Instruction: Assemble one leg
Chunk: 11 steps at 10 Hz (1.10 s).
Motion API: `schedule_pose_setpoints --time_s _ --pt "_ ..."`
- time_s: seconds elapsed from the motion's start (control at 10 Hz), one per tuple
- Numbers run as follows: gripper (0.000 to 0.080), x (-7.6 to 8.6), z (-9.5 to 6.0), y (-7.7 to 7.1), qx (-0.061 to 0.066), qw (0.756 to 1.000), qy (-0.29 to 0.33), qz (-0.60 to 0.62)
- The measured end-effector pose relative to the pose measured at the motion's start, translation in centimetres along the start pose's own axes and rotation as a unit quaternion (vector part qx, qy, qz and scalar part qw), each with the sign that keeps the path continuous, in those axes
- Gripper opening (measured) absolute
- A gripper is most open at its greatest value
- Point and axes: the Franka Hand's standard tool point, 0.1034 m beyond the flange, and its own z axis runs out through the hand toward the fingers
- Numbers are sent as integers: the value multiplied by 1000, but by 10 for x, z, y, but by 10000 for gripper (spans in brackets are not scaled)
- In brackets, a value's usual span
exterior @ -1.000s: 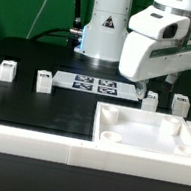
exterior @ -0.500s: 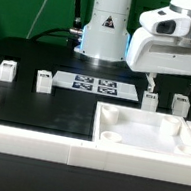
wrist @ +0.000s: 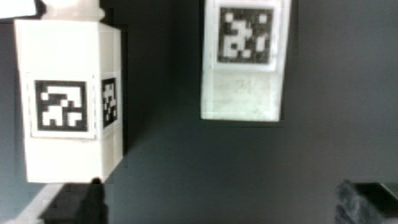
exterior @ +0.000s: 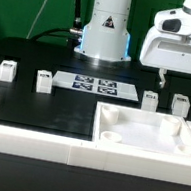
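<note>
Several small white legs with black-and-white tags lie on the black table. In the exterior view two are at the left and two at the right. My gripper hangs above the two right legs, open and empty. In the wrist view one leg and a second leg lie below me. My gripper shows only its dark fingertips, spread wide with bare table between them. The big white tray-like part lies at the front right.
The marker board lies flat on the table between the left and right legs. A low white wall runs along the front and left edges. The robot base stands behind the marker board.
My gripper has moved toward the exterior view's right. It now hangs over the two right legs. The legs and the tray have not moved.
</note>
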Motion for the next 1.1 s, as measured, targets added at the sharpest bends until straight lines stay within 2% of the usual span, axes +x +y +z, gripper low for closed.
schedule_pose_setpoints --time_s 0.2,0.4,0.5,0.6,0.8,1.0,1.1 --pt "649 -1 0 -3 2 1000 4 -21" --pt "649 -7 -1 4 -14 994 -100 -28" --pt "649 -4 1 1 -16 992 -125 -32" --pt "649 -9 2 -3 -20 984 -171 -38" --pt "649 -10 2 -10 -16 969 -243 -32" --pt "649 -17 9 -13 -16 940 -339 -24" --pt "649 -21 13 -10 -19 926 -376 -23"
